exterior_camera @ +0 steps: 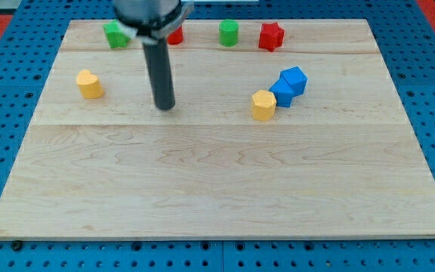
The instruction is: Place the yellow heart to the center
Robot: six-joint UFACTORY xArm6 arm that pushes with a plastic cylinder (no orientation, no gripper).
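Note:
The yellow heart lies on the wooden board at the view's left, in the upper part. My tip rests on the board to the right of the heart, about a hundred pixels from it and a little lower, not touching any block. A second yellow block, roughly hexagonal, sits right of centre, touching a blue block.
A second blue block touches the first at its upper right. Along the view's top edge stand a green block, a red block partly hidden by the arm, a green block and a red star.

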